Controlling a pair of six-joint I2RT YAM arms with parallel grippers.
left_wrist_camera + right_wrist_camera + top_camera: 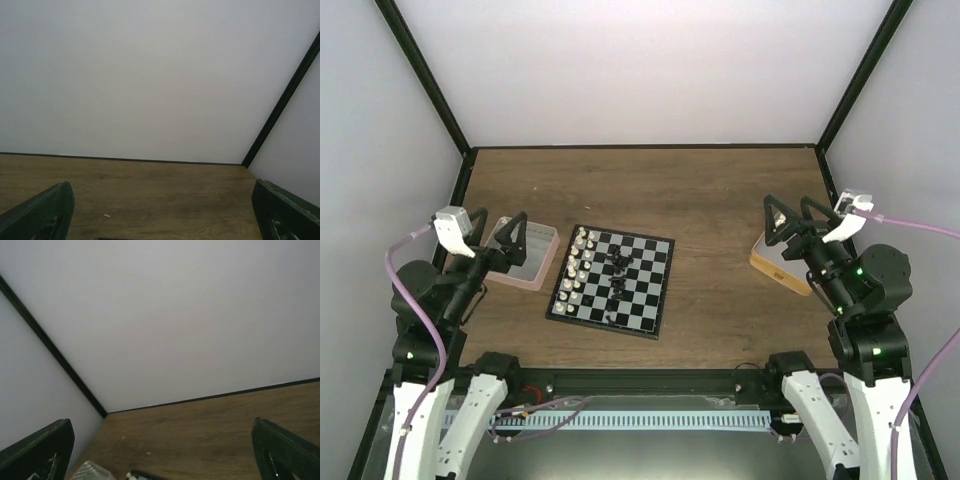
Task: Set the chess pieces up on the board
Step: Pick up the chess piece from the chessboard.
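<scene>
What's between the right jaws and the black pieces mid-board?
Nothing visible. The right gripper, jaws open, sits above the yellow-tan tin to the right of the board. Only bare table lies between it and the black pieces clustered mid-board.

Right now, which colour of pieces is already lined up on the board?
The white pieces: two neat files along the left edge of the board. The black pieces stand scattered mid-board.
</scene>
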